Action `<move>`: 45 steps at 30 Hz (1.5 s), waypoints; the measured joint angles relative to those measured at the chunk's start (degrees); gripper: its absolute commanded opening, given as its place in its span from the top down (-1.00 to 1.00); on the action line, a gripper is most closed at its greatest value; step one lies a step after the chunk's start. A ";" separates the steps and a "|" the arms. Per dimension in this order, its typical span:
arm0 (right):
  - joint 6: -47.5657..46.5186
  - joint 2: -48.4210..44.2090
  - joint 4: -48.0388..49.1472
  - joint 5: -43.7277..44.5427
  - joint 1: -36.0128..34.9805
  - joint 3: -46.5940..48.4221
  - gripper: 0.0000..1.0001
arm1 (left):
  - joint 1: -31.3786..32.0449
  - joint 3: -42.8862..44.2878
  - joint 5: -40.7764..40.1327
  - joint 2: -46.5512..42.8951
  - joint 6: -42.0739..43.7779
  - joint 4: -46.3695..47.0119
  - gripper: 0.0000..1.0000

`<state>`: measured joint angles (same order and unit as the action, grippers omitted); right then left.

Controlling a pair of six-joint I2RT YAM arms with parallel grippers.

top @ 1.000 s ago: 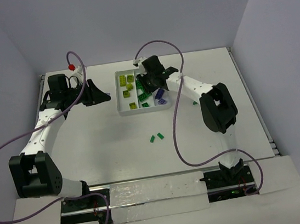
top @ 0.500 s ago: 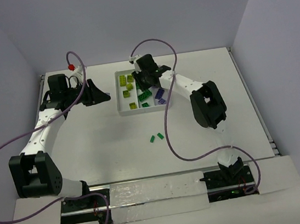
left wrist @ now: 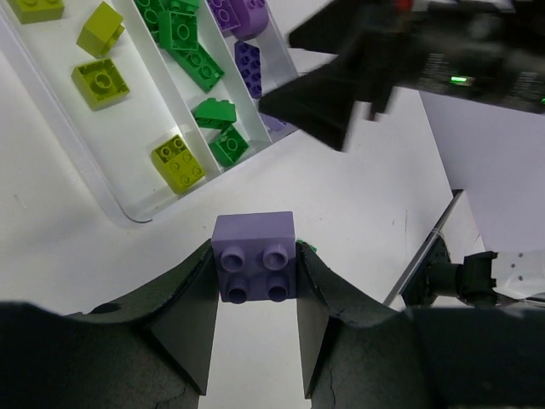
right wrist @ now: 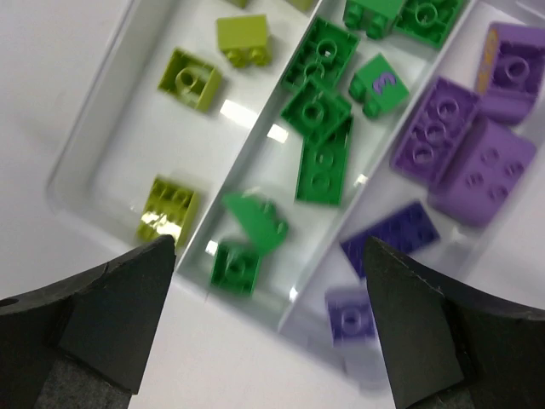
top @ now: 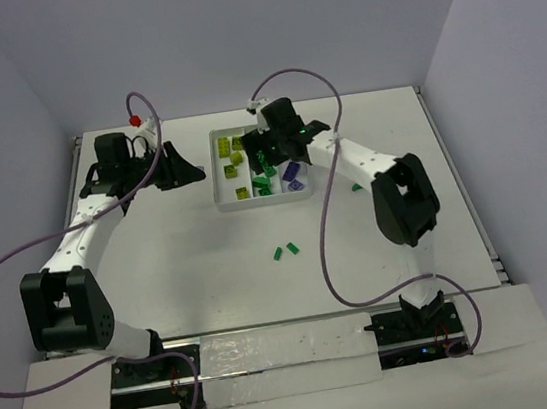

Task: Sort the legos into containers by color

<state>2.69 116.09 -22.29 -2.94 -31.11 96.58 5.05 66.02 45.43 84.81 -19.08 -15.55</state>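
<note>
Lilac lego (left wrist: pixel 254 239) in left end effector (left wrist: pixel 254 271) hangs over white table (left wrist: pixel 366 200), walls (top: pixel 280 22) pale.

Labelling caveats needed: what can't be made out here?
Top external: right gripper covers part of the tray; legos too small to count.
Left wrist: left gripper hides held purple brick's sides; blurred right arm covers a tray corner.
Right wrist: nearest lilac brick blurred; tray's far end cut by top edge.
</note>
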 measured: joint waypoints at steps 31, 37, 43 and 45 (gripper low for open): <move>-8.38 -38.40 -5.48 -3.88 28.91 -34.35 -0.99 | 27.94 38.87 -23.31 47.01 0.27 5.47 0.08; -8.67 -38.40 -4.73 -4.08 28.91 -34.80 -0.99 | 28.00 43.97 -25.21 51.25 0.23 4.62 -0.44; -9.81 -38.40 -4.33 -3.49 28.91 -36.16 -0.91 | 28.21 46.64 -27.25 51.53 0.71 3.41 -0.62; -10.08 -38.40 -4.11 -2.84 28.91 -36.66 -0.84 | 28.23 47.83 -27.75 51.49 1.28 2.70 -0.62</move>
<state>-7.39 77.69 -26.39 -5.78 -2.20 59.93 33.28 113.85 17.67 136.29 -17.79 -12.84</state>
